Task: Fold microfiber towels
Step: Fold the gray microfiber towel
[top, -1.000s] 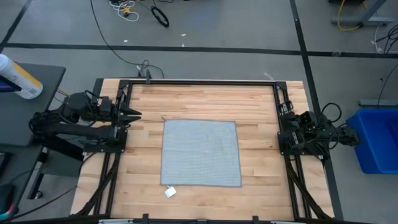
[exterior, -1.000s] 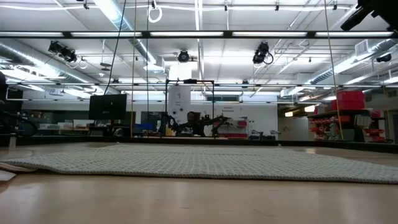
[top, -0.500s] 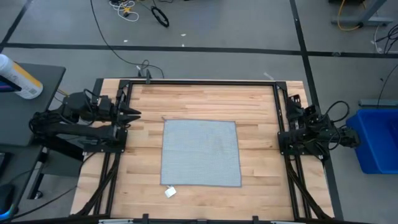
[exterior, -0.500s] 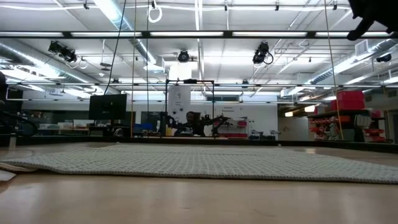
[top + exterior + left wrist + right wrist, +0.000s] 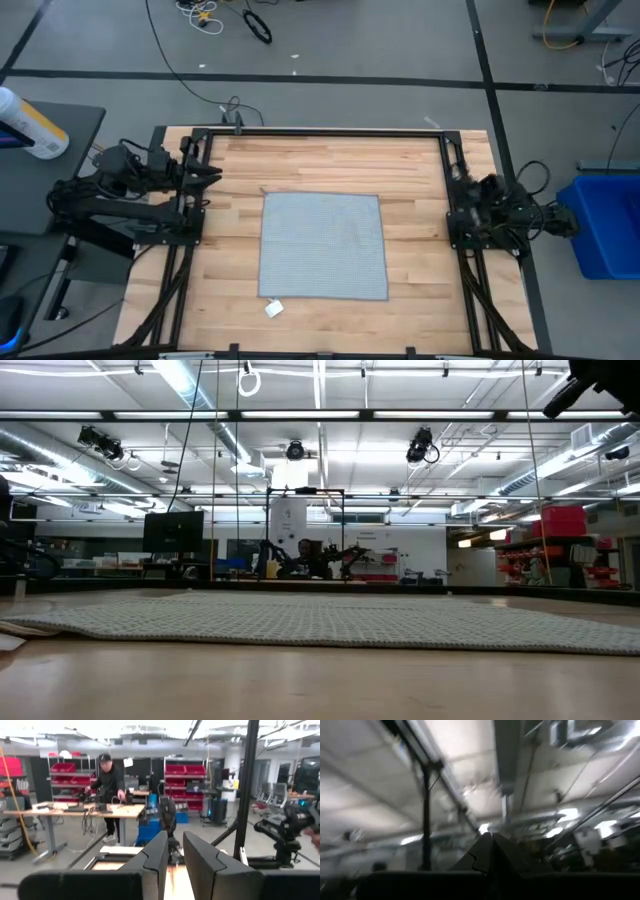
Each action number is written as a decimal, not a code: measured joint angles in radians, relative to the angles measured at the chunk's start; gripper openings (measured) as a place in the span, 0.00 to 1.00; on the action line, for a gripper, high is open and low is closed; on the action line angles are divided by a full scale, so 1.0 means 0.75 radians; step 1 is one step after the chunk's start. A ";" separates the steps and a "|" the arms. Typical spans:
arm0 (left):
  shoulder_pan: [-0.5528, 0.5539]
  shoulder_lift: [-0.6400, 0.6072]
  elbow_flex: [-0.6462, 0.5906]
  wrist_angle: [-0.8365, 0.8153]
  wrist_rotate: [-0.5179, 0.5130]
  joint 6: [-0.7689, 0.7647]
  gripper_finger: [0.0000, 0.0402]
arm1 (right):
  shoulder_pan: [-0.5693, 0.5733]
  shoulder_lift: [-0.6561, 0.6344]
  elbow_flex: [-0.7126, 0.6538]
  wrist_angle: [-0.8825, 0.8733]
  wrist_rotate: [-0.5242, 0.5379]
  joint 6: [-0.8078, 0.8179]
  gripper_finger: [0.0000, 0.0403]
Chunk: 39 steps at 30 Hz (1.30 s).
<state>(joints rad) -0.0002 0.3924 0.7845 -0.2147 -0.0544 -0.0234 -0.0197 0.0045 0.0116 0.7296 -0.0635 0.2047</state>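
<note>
Over at nine o'clock, the left gripper (image 5: 212, 176) hangs above the surface's (image 5: 330, 160) left rail, pointing toward three o'clock, and the left wrist view shows its two dark fingers (image 5: 155, 857) a narrow slot apart with nothing between them, nothing touched. Moving to the centre, the towel (image 5: 322, 245) lies spread flat and unfolded, a pale grey-blue near-square with its slightly longer side running nine to three, and its small white tag (image 5: 274, 309) poking out at the seven o'clock corner. From the low view it sits flush on the wood, only the near-left edge rippling a little. Now the relation that matters: the towel's ten o'clock corner lies at about four o'clock from the left fingers, near but apart. On to three o'clock, where the right gripper (image 5: 468, 183) is tucked by the right rail, its wrist camera tipped up at the ceiling; its fingers (image 5: 487, 851) are pressed together to a point and carry nothing. The towel's right edge lies at nine o'clock from it, farther off than the left arm's corner. My read: folding has not begun, and the left arm is the nearer one to make a first pinch.
</note>
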 joint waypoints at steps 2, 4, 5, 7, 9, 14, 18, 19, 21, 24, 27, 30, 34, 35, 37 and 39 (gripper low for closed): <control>0.000 0.000 0.001 -0.004 0.041 0.011 0.18 | -0.005 0.011 0.000 -0.166 -0.073 0.003 0.06; 0.000 0.000 0.000 -0.021 0.092 0.069 0.18 | -0.004 0.041 0.000 -0.309 -0.097 0.013 0.06; 0.000 0.000 0.000 -0.029 0.112 0.098 0.18 | 0.000 0.064 0.000 -0.353 -0.106 0.039 0.06; -0.001 0.000 0.000 -0.040 0.135 0.149 0.18 | 0.006 0.112 -0.001 -0.356 -0.116 0.110 0.06; 0.000 0.000 0.000 -0.051 0.130 0.176 0.18 | 0.006 0.154 -0.001 -0.317 -0.118 0.150 0.06; 0.000 0.000 0.000 -0.052 0.047 0.261 0.18 | 0.002 0.245 -0.001 -0.268 -0.117 0.105 0.06; 0.000 0.000 0.000 -0.117 -0.029 0.211 0.18 | -0.030 0.339 0.000 -0.294 -0.116 0.138 0.06; 0.000 0.003 -0.001 -0.155 -0.045 0.199 0.18 | -0.040 0.376 0.000 -0.321 -0.121 0.168 0.06; 0.000 0.020 -0.026 -0.222 -0.053 0.162 0.18 | -0.051 0.459 0.000 -0.408 -0.132 0.210 0.07; 0.000 0.060 -0.124 -0.291 -0.052 0.077 0.18 | -0.046 0.639 0.000 -0.475 -0.127 0.217 0.10; 0.000 0.108 -0.262 -0.245 -0.045 0.009 0.18 | -0.036 0.833 0.000 -0.398 -0.100 0.212 0.15; 0.000 0.180 -0.408 -0.105 -0.041 -0.022 0.18 | -0.034 1.018 0.000 -0.221 -0.067 0.169 0.21; 0.000 0.269 -0.554 0.131 -0.042 -0.038 0.18 | -0.051 1.219 0.025 -0.014 -0.055 0.151 0.29; 0.000 0.292 -0.580 0.172 -0.042 -0.050 0.18 | -0.054 1.260 0.051 -0.016 -0.055 0.154 0.31; 0.000 0.341 -0.617 0.211 -0.049 -0.070 0.18 | -0.060 1.341 0.107 -0.048 -0.055 0.155 0.33; 0.000 0.381 -0.637 0.218 -0.070 -0.080 0.18 | -0.059 1.427 0.175 -0.120 -0.055 0.153 0.34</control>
<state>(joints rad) -0.0002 0.6778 0.3066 -0.0509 -0.1069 -0.0832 -0.0643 1.0746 0.1429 0.6392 -0.1051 0.3196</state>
